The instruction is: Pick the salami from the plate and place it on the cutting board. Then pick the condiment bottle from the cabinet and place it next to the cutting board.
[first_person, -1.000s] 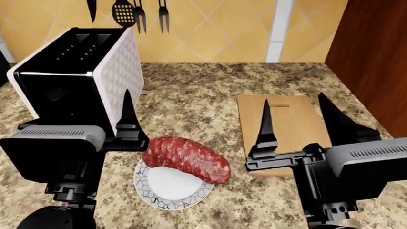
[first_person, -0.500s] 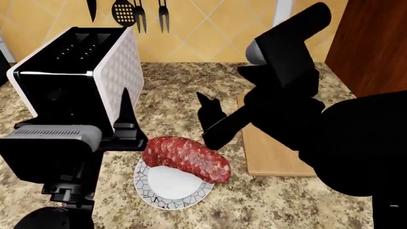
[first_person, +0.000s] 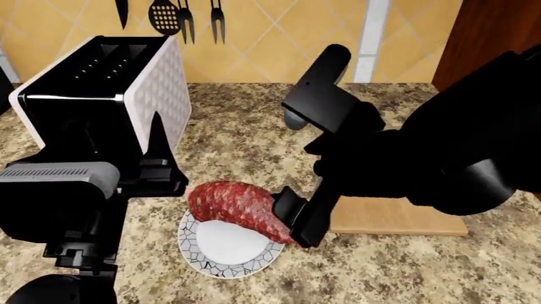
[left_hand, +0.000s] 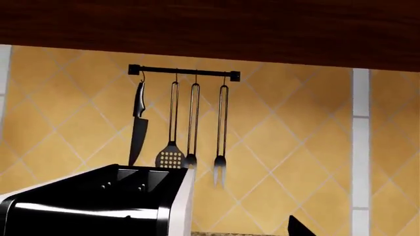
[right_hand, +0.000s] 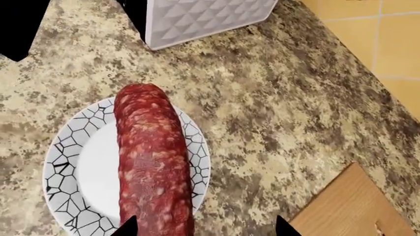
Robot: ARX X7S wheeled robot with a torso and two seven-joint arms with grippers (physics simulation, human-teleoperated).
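The salami [first_person: 237, 206] lies across the plate [first_person: 222, 252] on the counter, and its length runs up the right wrist view as the salami [right_hand: 154, 162] on the plate [right_hand: 72, 162]. My right gripper [first_person: 293, 218] is open at the salami's right end, just above it. In its own view the right gripper [right_hand: 206, 228] has one fingertip over the salami's end and the other over bare counter. The cutting board [first_person: 397, 218] lies to the right, mostly hidden under the right arm. My left gripper [first_person: 114, 145] is held open in front of the toaster, holding nothing. The condiment bottle is out of view.
A black-and-white toaster [first_person: 110, 95] stands at the back left, close behind my left gripper. A knife and utensils hang from a rail [left_hand: 184, 73] on the tiled wall. A dark wooden cabinet [first_person: 498, 38] rises at the right.
My right arm has swung left from over the cutting board and come down to the salami's right end. The left gripper has drifted slightly left.
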